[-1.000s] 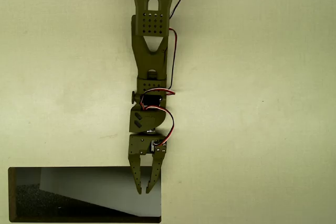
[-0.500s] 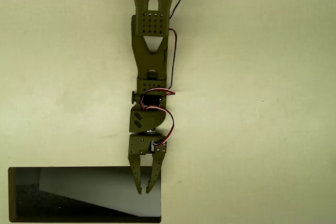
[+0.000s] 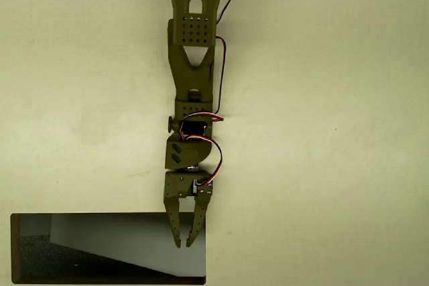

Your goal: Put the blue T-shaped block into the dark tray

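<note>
In the overhead view my green gripper point(image 3: 184, 243) hangs over the right part of the dark tray point(image 3: 14, 249), pointing down the picture. Its fingertips nearly touch, with only a thin wedge of gap higher up, and nothing shows between them. The tray lies at the bottom left, with a thin dark rim, a speckled floor and a slanted pale-grey panel point(image 3: 127, 239) inside. The blue T-shaped block is hidden or out of view.
The olive arm point(image 3: 194, 65) runs straight down from the top edge, with red and black wires point(image 3: 218, 152) along its right side. A pale cream tabletop point(image 3: 322, 132) spreads to both sides of the arm. The tray's lower rim sits at the picture's bottom edge.
</note>
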